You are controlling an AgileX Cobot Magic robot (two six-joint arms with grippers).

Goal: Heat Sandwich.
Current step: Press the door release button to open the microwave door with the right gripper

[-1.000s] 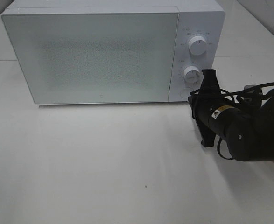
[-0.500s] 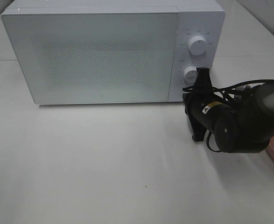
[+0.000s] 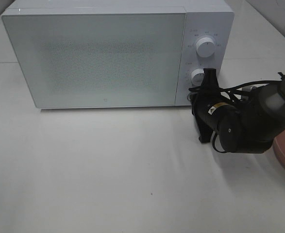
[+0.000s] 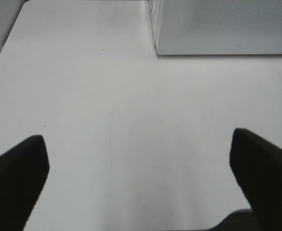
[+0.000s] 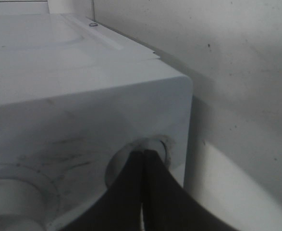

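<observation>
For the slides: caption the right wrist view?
Shut right end effector pointing at the round button near the front corner of the microwave.

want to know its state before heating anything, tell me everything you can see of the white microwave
The white boxy microwave stands upright on the white table. Its wide door, a speckled grey panel, is closed. Right of the door, a control strip carries an upper dial and a lower dial, both round and white, with a round button beneath. The black right gripper, shut, has its tips at that button, seemingly touching it.
</observation>
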